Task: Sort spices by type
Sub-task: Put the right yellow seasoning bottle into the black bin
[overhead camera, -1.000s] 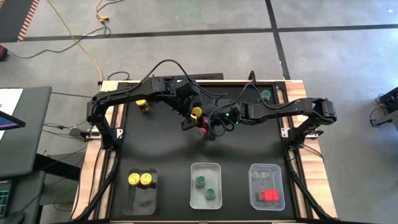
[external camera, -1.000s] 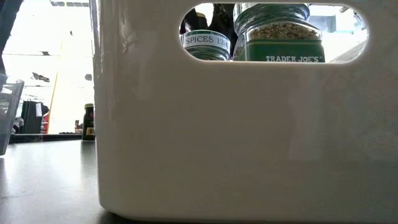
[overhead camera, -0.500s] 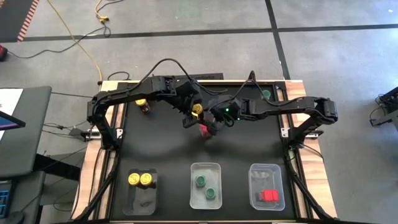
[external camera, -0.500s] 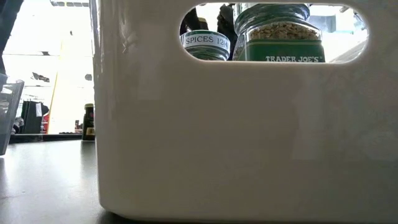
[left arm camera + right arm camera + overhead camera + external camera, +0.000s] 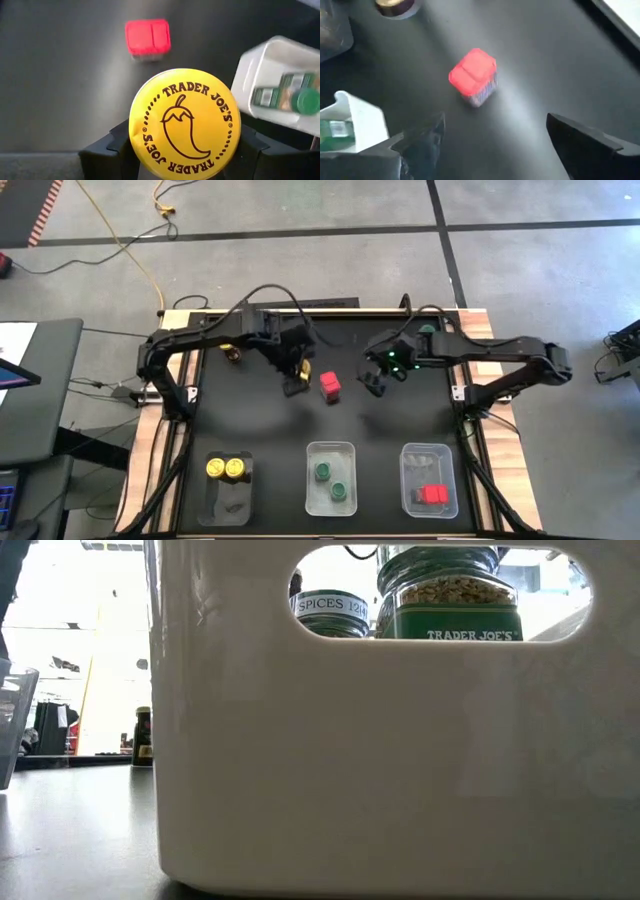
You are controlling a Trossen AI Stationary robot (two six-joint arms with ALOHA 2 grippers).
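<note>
The left pincer [image 5: 293, 385] pinches a yellow-lidded spice jar [image 5: 184, 123] just beside the red-lidded spice jar [image 5: 329, 387] — which stands alone on the tabletop [image 5: 400, 420]. The right pincer [image 5: 372, 383] is spread wide, near it.

The yellow lid [image 5: 185, 124] read "TRADER JOE'S" twice, at twelve and six o'clock around a chili drawing. One jar [image 5: 455, 608] carried "TRADER JOE'S" on a green label; another jar [image 5: 332, 610] read "SPICES 124".
</note>
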